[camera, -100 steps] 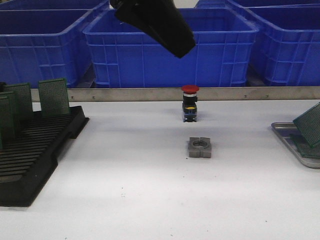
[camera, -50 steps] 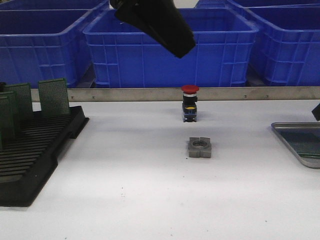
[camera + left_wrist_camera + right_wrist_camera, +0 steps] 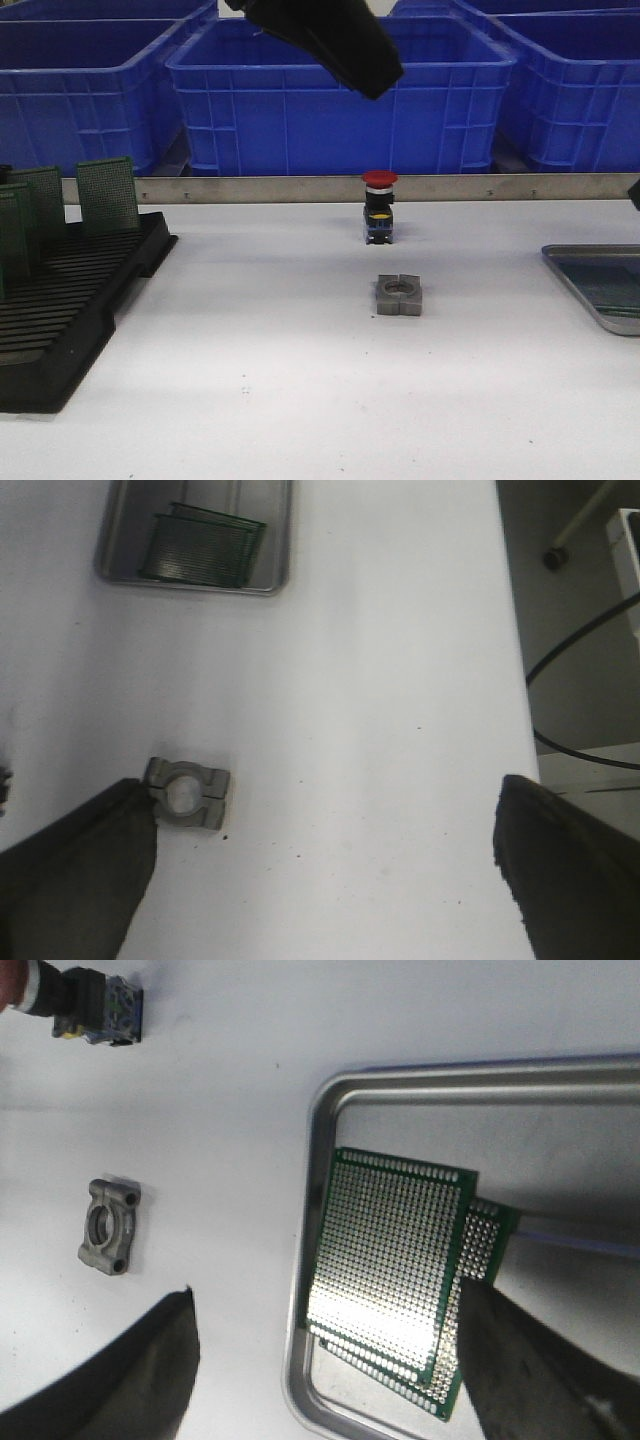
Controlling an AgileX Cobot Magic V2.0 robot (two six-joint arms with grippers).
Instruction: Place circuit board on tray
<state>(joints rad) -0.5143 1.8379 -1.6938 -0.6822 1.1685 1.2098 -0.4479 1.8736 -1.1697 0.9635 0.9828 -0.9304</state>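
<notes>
- Tray [image 3: 318, 1140]: lay at the table's right edge, well apart from the rack [image 3: 70, 300] on the left.
- Circuit board [image 3: 390, 1260]: lay flat inside the tray, stacked askew on a second board [image 3: 488, 1242].
- Right gripper [image 3: 330, 1360]: hung above the tray, jaws spread wide and empty.
- Left gripper [image 3: 325, 870]: hung high over mid-table, jaws spread wide, holding nothing.
- Metal block [image 3: 399, 295]: sat mid-table, near the red-capped button [image 3: 379, 206] behind it.
- Boards [image 3: 107, 193]: stood upright in the rack.
</notes>
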